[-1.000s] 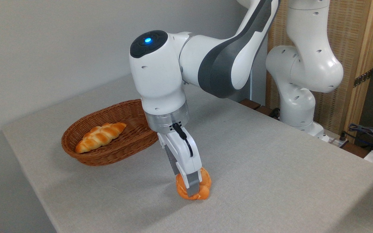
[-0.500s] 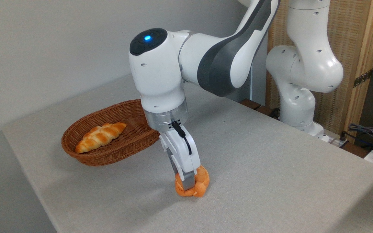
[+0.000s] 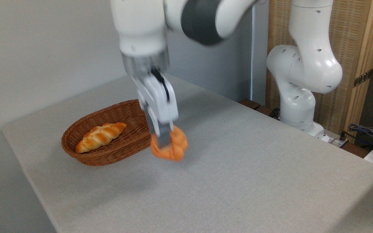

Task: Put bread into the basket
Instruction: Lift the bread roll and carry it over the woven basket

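Grey tabletop (image 3: pixel 254 181) w/ wicker basket (image 3: pixel 115 152) at left, braided loaf (image 3: pixel 100 136) already inside. My gripper (image 3: pixel 164 142) has lifted since half a sec ago, fingers pinching the bun (image 3: pixel 173 147), now airborne just beside basket's right rim. Grasp held; I'd carry over next.

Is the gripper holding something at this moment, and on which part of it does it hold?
Yes. The gripper holds the round bun, pinched across its upper left side, clear of the table.
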You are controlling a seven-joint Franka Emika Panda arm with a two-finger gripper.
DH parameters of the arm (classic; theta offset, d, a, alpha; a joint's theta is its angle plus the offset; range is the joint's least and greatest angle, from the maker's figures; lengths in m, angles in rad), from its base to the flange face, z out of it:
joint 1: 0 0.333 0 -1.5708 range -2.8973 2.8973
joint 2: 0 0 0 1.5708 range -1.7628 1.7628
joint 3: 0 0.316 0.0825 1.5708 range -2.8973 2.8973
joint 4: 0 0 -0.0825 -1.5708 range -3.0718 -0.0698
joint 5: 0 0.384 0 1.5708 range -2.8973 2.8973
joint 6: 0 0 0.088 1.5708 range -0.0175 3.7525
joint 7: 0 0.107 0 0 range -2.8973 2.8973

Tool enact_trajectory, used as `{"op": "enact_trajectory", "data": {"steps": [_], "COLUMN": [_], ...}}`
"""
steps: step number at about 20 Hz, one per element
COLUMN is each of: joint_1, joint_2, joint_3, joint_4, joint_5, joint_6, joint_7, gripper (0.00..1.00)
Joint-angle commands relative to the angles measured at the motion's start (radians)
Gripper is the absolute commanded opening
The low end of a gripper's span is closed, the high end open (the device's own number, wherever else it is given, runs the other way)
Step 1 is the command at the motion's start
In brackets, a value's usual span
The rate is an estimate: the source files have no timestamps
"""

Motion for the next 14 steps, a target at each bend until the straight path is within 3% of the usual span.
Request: {"op": "enact_trajectory", "data": {"steps": [1,4,8,12,14], "joint_1": [-0.135,-0.176,-0.195,-0.222,-0.225], "joint_2": [0.013,0.024,0.048,0.073,0.074], "joint_3": [-0.028,-0.087,-0.154,-0.171,-0.171], "joint_4": [0.048,0.046,0.046,0.042,0.042], "joint_5": [-0.024,-0.023,-0.027,-0.027,-0.023], "joint_6": [-0.036,-0.021,0.022,0.114,0.114], "joint_7": [-0.200,-0.325,-0.400,-0.510,-0.509], "gripper": [0.38,0.39,0.64,0.98,1.00]}}
